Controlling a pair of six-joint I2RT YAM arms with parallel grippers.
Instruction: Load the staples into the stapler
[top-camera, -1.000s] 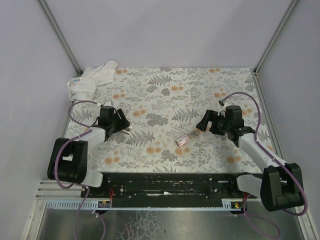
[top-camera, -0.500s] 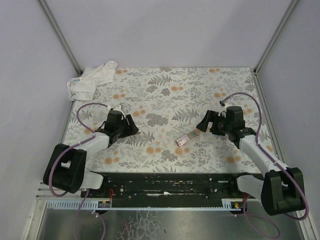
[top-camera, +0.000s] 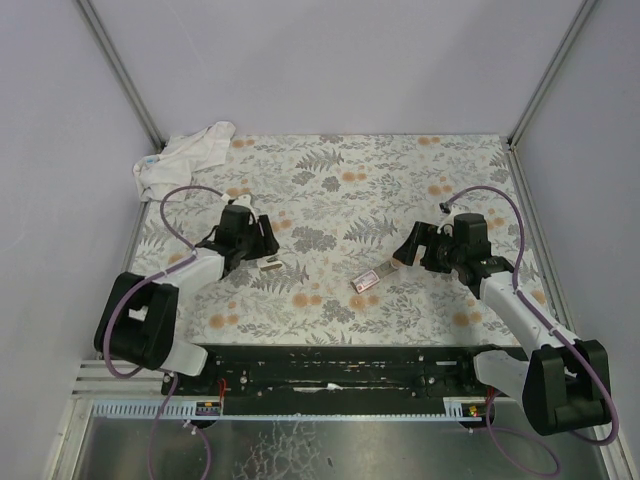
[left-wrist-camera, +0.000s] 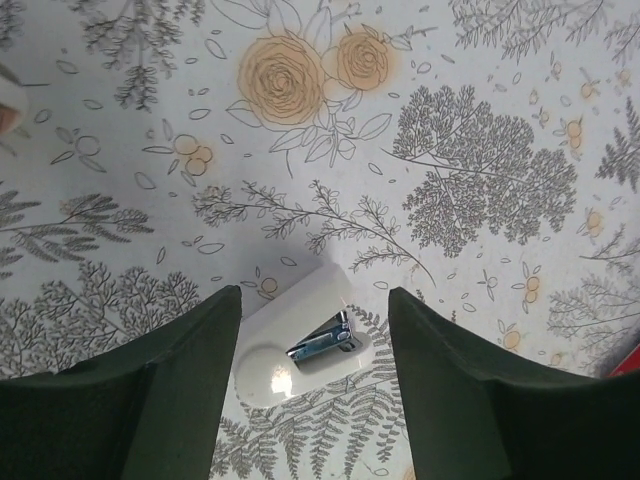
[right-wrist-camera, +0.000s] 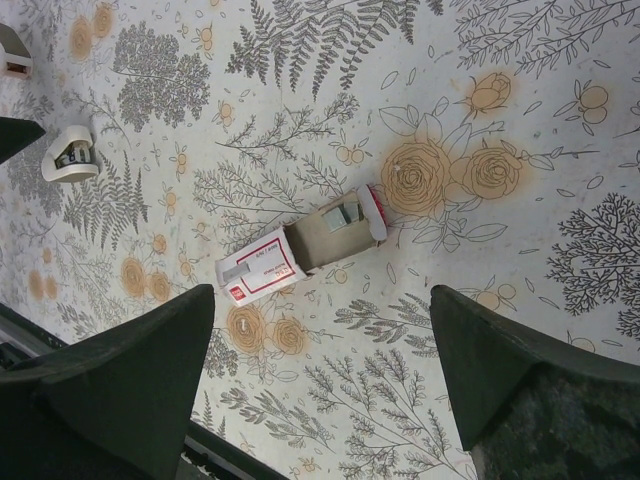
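Bench (top-camera: 420, 165), floral-print cover.
- Far-left corner: crumpled white cloth (top-camera: 187, 154).
- Centre, toward the near edge: small flat red-pink cardboard staple box (top-camera: 366, 281), pale tray slid out.
- Left of centre: small white stapler (top-camera: 270, 264), just beside left gripper (top-camera: 266, 244).
- Right gripper (top-camera: 405, 251): near the box, apart.

Left arm (top-camera: 190, 268), black-and-white jointed unit: reaches from the near-left corner of the floral-patterned worktop (top-camera: 330, 170), wrist pitched downward; left gripper (top-camera: 266, 243) has dark jaws parted, gripping nothing. Right arm (top-camera: 510, 300), same build: reaches from the near-right corner, angled inward; right gripper (top-camera: 404, 250) has jaws spread wide, gripping nothing.
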